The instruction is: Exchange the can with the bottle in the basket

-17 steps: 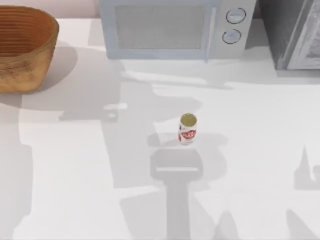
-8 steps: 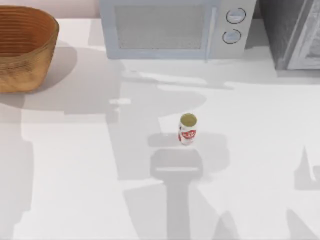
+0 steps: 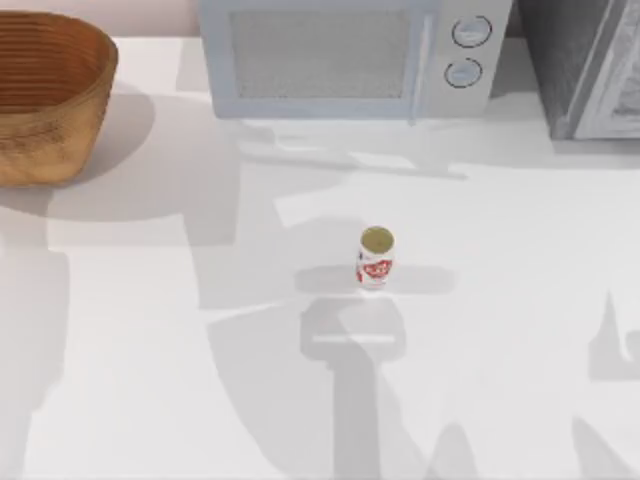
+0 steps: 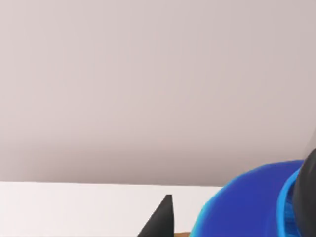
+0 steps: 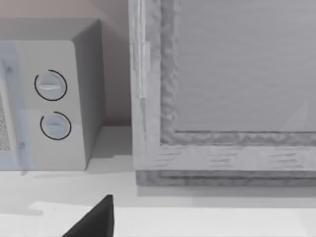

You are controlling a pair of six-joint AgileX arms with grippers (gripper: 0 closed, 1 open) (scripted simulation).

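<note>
The white table [image 3: 520, 300] spans the top view, crossed by grey shadows; along its far edge stand a pale microwave [image 3: 330, 55] at the centre and a grey cabinet [image 3: 590, 65] at the far right, close beside each other; the microwave's two round knobs [image 3: 471, 31] sit one above the other on its right side. The basket [image 3: 45, 90], orange-brown and ribbed inside, rests at the far left corner, well apart from the microwave. The bottle [image 4: 256, 210], a rounded blue form with a cyan edge, shows partly in the left wrist view, close to the camera and in front of a plain wall and a strip of white table; the left gripper [image 4: 237, 212] is around it, though whether it is clenched on the bottle or released I cannot tell. The can [image 3: 375, 258] stands upright near the table's middle, red label facing near, gold top up, well apart from the basket and touched by nothing. The right gripper [image 5: 96, 219] faces the microwave's knobs and the cabinet across bare table; whether it is released or clenched I cannot tell.
</note>
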